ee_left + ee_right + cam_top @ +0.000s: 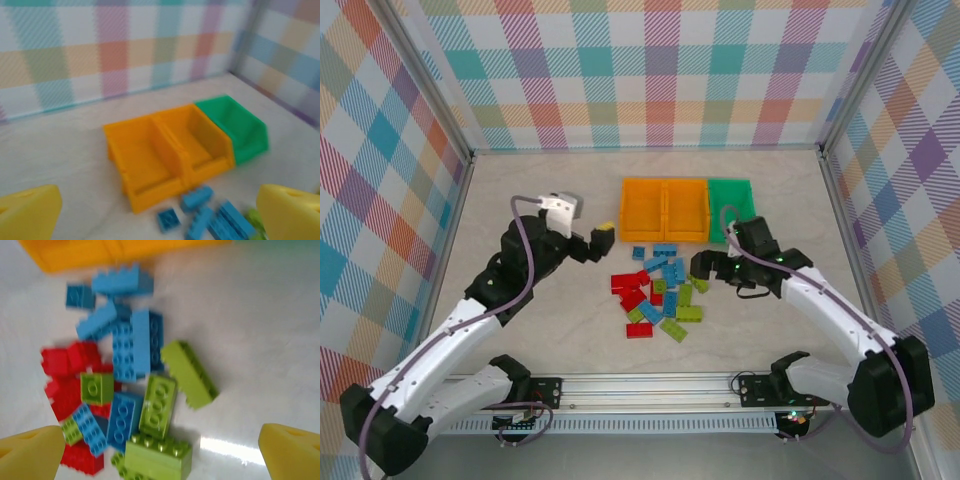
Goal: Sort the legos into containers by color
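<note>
**Both grippers spread wide and empty; legos unsorted.**
The legos (660, 290) lie heaped on the table (549, 183) just in front of the containers (665, 212). The right gripper (160, 452) hangs over the green bricks, the left gripper (160, 212) nearer the bins. Risk: bricks touch and overlap, so a closing grasp may catch two colours or scatter neighbours.

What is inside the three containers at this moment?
Both orange containers and the green container look empty. The right arm covers part of the green one's near edge.
</note>
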{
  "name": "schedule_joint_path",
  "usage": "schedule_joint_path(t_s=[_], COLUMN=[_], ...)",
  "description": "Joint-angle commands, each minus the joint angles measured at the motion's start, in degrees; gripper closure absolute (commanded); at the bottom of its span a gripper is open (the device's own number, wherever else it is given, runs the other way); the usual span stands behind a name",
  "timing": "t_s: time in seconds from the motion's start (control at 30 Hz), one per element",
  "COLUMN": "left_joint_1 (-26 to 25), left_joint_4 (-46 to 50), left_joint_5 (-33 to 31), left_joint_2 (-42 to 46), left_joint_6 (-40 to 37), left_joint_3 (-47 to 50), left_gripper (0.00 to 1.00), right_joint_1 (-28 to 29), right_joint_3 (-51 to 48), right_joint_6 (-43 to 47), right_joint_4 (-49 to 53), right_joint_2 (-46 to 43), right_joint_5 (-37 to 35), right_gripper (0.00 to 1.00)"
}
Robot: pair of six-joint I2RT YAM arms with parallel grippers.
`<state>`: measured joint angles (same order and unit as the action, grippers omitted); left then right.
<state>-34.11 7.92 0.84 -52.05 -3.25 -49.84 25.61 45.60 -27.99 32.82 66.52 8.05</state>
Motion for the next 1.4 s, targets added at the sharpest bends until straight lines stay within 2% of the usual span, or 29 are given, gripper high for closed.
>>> schedule_joint_path(t_s=[0.0, 0.13, 0.23, 0.33, 0.43, 0.63, 0.77, 0.87, 1.0, 1.13, 1.23, 1.37], left_joint_1=[-4.9, -10.2, -12.3, -12.7, -12.7, -12.6, -12.7, -12.7, -12.6, -12.3, -9.9, -5.9], left_joint_4=[24.5, 34.9, 33.4, 27.3, 23.3, 20.0, 18.3, 17.0, 15.1, 13.1, 9.2, 4.6], left_joint_5=[9.2, 14.4, 14.4, 15.2, 16.6, 16.1, 15.8, 14.1, 11.9, 12.0, 14.9, 17.9], left_joint_2=[0.0, 0.3, 1.1, 1.2, 1.2, 1.6, 2.7, 3.2, 4.1, 6.5, 9.6, 12.3], left_joint_6=[-14.0, -28.8, -36.5, -40.0, -41.8, -40.6, -39.7, -39.5, -39.2, -38.8, -35.0, -31.0], left_joint_3=[-7.8, -8.5, -2.8, 3.8, 7.3, 8.8, 9.9, 10.5, 11.1, 11.8, 12.8, 13.5], left_gripper=[0.00, 0.00, 0.00, 0.00, 0.00, 0.00, 0.00, 0.00, 0.00, 0.00, 0.00, 0.00], right_joint_1=[2.5, 4.7, 5.4, 5.8, 6.0, 6.6, 6.8, 6.8, 6.3, 1.4, -4.7, -10.3], right_joint_3=[2.2, 3.0, 5.2, 7.8, 9.7, 10.4, 9.3, 7.6, 7.1, 10.6, 15.2, 25.0], right_joint_6=[-0.8, 1.4, 5.2, 8.2, 9.6, 10.1, 10.6, 9.6, 8.8, 8.9, 9.9, 12.0], right_joint_4=[7.1, 5.0, 3.9, 4.2, 4.0, 0.9, 0.6, 0.1, -0.7, -3.5, -6.6, -7.2], right_joint_2=[4.0, 9.1, 13.8, 19.0, 23.3, 28.1, 27.4, 22.8, 14.0, 9.8, 12.8, 24.2], right_joint_5=[-1.2, -6.8, -8.7, -12.4, -13.0, -11.7, -13.8, -15.7, -17.3, -17.2, -15.8, -15.5], right_gripper=[0.00, 0.01, 0.09, 0.25, 0.39, 0.57, 0.77, 0.88, 0.89, 0.87, 0.85, 0.85])
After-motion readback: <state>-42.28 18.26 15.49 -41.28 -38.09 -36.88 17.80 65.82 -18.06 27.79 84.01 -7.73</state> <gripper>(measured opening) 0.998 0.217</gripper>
